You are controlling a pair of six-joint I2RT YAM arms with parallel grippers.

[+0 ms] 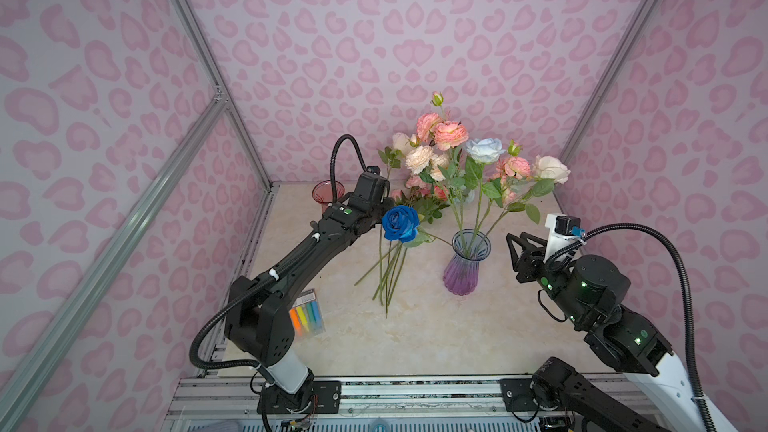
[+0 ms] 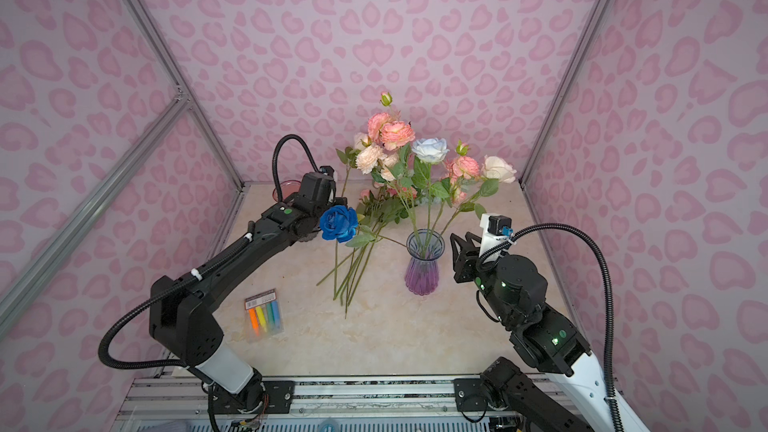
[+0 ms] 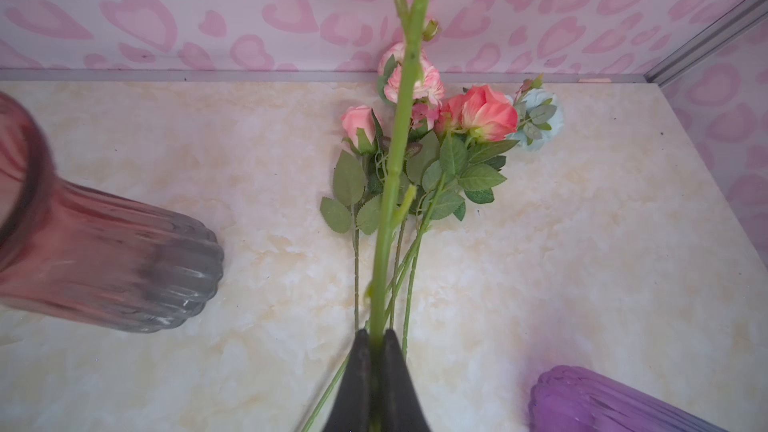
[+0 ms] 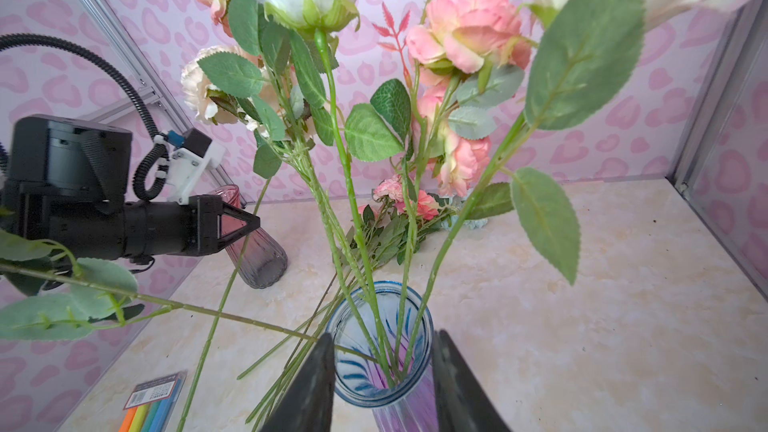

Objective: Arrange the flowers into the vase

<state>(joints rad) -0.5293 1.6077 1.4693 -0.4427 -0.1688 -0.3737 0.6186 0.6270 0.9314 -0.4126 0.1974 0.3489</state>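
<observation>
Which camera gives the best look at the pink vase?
The left wrist view: the pink vase appears large and close, its ribbed body fading from pink to grey, though the mouth is cropped. The right wrist view shows it partly behind the left gripper; both top views show only its upper part.

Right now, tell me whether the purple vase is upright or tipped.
Upright: the purple vase stands on its base, mouth up, holding flowers.

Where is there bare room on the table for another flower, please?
Bare: table front, from marker pack to purple vase; also the back right corner. Crowded: loose stems between pink vase and purple vase.
</observation>
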